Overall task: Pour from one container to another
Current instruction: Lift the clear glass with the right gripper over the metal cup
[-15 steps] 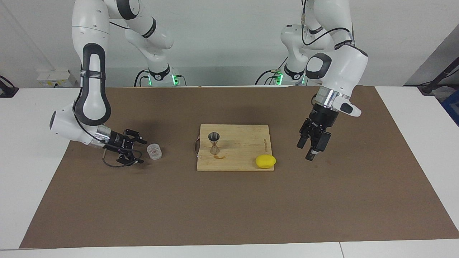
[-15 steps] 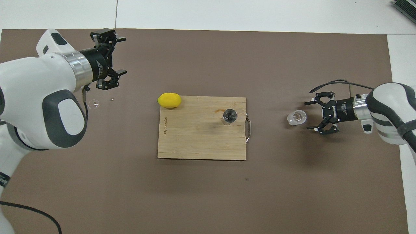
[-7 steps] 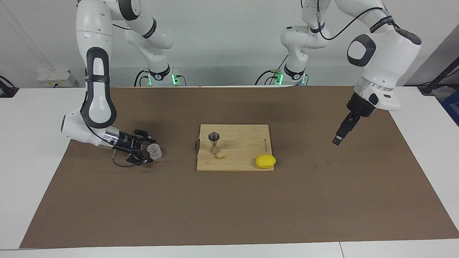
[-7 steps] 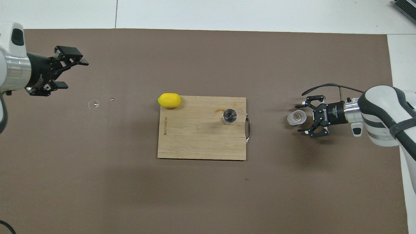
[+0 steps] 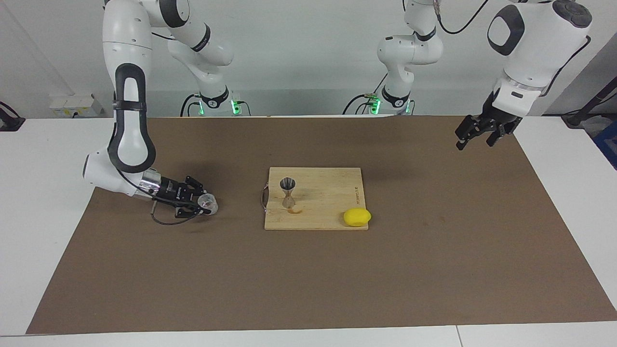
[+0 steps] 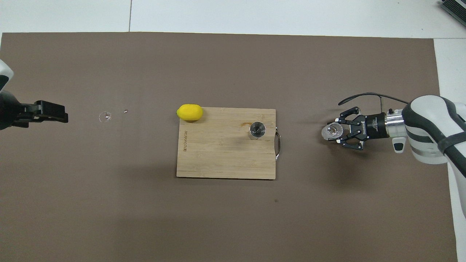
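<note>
From above you see the right pincer [image 6: 338, 131] closed on the glass [image 6: 332, 131]. The facing view shows your left pincer [image 5: 475, 135] raised, open, empty. The board's [image 6: 225, 160] printed lettering is unreadable.

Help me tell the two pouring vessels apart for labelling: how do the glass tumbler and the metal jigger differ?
The glass tumbler is clear; the jigger is silvery metal. The tumbler is short and straight; the jigger is hourglass-shaped. The tumbler sits on the brown mat in the right gripper; the jigger stands free on the cutting board. Both are upright.
</note>
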